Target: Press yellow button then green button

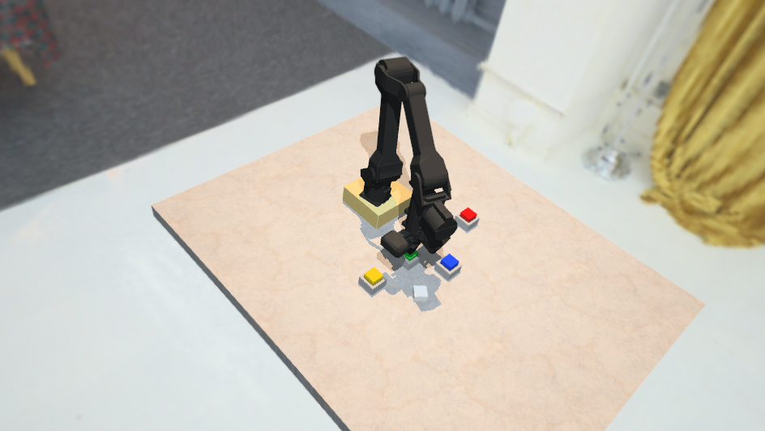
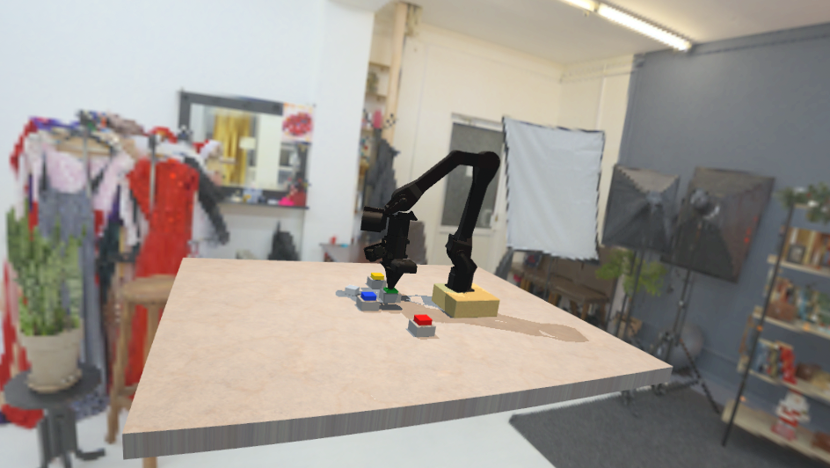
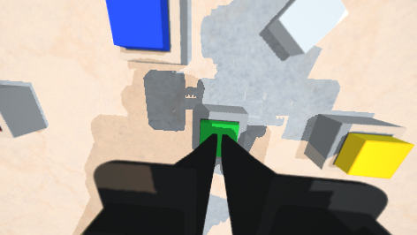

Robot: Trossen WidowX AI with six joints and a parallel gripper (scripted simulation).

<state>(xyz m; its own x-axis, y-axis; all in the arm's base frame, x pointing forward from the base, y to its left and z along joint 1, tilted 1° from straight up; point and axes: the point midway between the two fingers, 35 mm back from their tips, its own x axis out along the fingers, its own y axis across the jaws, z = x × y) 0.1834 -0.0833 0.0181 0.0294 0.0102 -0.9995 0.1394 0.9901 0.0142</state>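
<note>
The arm (image 2: 464, 192) is reaching down over the button cluster, its gripper (image 3: 219, 140) pressed together and holding nothing, tips bearing on the green button (image 3: 219, 132). Drifting sideways is risking the blue button (image 3: 140, 23), yellow button (image 3: 373, 155) or white block (image 3: 309, 19) nearby.

A white wall (image 2: 116, 58) carries a dark-framed mirror (image 2: 243, 145); a clothes rack (image 2: 116, 192) stands below, with a potted plant (image 2: 49, 313) on a small stand; the right wall (image 2: 726, 116) is grey, with softboxes (image 2: 686, 221) and a white screen (image 2: 552, 186); a ceiling strip light (image 2: 639, 23) glows; gold curtain (image 1: 712, 134) hangs over white floor (image 1: 80, 294) and grey carpet (image 1: 160, 80).
</note>
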